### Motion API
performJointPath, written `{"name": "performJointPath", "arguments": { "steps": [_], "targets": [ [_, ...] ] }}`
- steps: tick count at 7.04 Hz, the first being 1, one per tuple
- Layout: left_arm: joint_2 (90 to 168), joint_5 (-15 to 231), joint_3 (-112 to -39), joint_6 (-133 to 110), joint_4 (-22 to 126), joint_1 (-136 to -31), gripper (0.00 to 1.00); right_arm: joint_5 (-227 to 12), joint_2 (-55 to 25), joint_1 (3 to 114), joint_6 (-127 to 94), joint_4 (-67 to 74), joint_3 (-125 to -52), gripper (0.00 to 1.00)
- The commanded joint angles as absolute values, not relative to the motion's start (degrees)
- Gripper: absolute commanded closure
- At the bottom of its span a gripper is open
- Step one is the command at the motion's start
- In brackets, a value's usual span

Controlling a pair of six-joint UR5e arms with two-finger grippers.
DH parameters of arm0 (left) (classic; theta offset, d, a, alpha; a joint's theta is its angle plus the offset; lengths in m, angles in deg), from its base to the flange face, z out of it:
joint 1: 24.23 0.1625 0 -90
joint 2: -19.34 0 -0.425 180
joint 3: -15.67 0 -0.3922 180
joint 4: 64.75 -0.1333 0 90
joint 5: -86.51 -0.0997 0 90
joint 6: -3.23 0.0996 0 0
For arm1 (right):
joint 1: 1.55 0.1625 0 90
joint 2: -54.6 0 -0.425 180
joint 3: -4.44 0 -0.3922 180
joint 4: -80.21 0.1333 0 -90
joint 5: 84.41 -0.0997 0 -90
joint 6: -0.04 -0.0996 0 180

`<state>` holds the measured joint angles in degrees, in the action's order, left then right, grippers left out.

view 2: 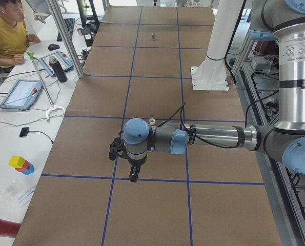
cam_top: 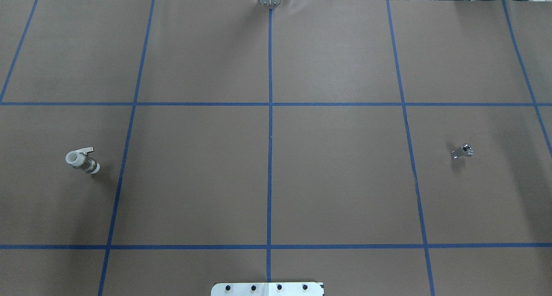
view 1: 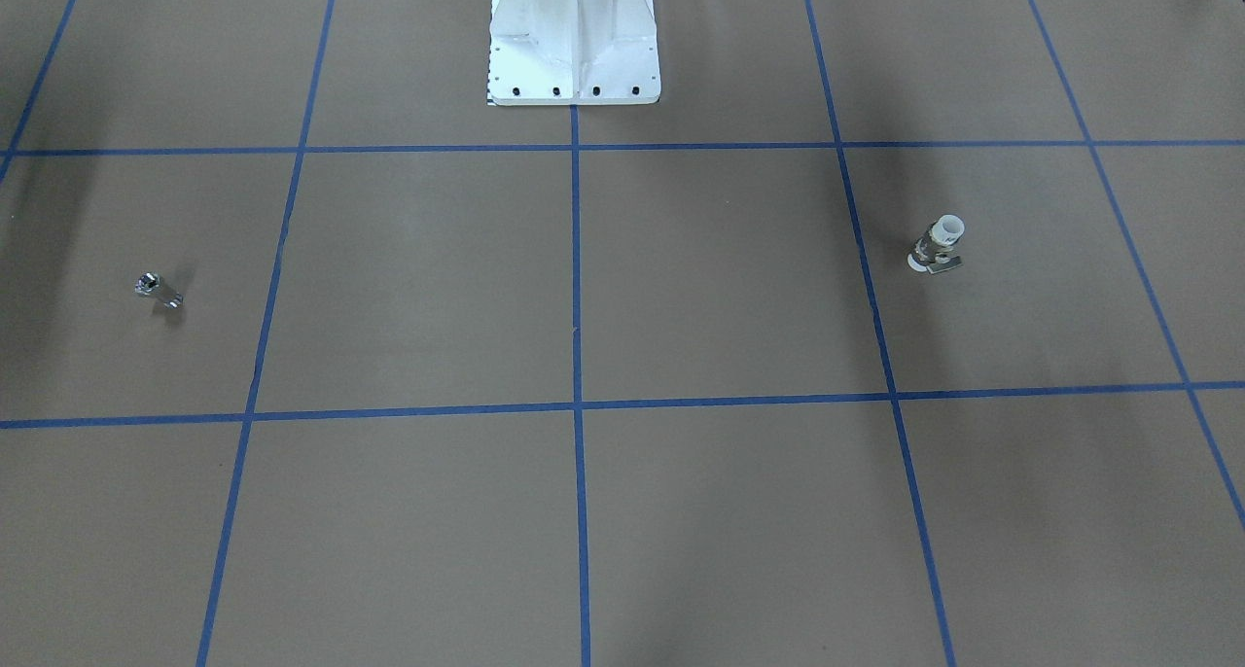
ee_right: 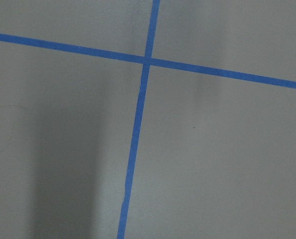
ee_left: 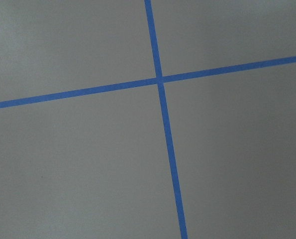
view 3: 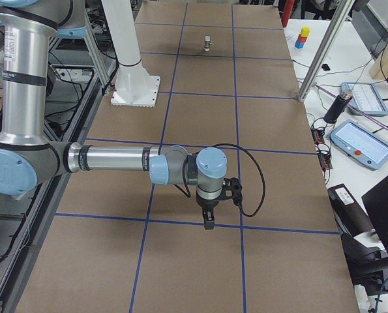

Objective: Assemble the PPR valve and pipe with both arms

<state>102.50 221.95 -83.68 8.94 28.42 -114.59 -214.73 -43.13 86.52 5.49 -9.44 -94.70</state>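
Observation:
The PPR valve (view 1: 939,244) stands on the brown table with its white ring end up and its grey tab at the base. It sits at the left in the overhead view (cam_top: 82,159). The chrome pipe (view 1: 159,289) lies at the right in the overhead view (cam_top: 462,151). The left gripper (view 2: 133,177) shows only in the exterior left view, hovering high over bare table, well away from the valve (view 2: 151,122). The right gripper (view 3: 208,222) shows only in the exterior right view; the pipe is hidden there. I cannot tell whether either is open or shut. Both wrist views show only table.
The white bolted pedestal (cam_top: 267,288) stands at the table's near edge, between the arms. Blue tape lines (cam_top: 270,114) divide the brown table into squares. An operator (view 2: 6,31) sits beside the table with tablets, a bottle and coloured blocks on a white side bench.

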Motion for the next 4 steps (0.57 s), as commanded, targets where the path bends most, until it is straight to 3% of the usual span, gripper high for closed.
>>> {"name": "performJointPath", "arguments": {
  "steps": [1,4],
  "targets": [
    [102.66,222.12,-85.83,8.59,28.33,-114.5,0.0,-214.84,-43.13,86.52,5.57,-9.44,-95.05,0.0],
    [103.1,221.95,-86.28,8.85,28.59,-114.41,0.0,-214.67,-43.13,86.52,5.57,-9.44,-98.81,0.0]
  ]
}}
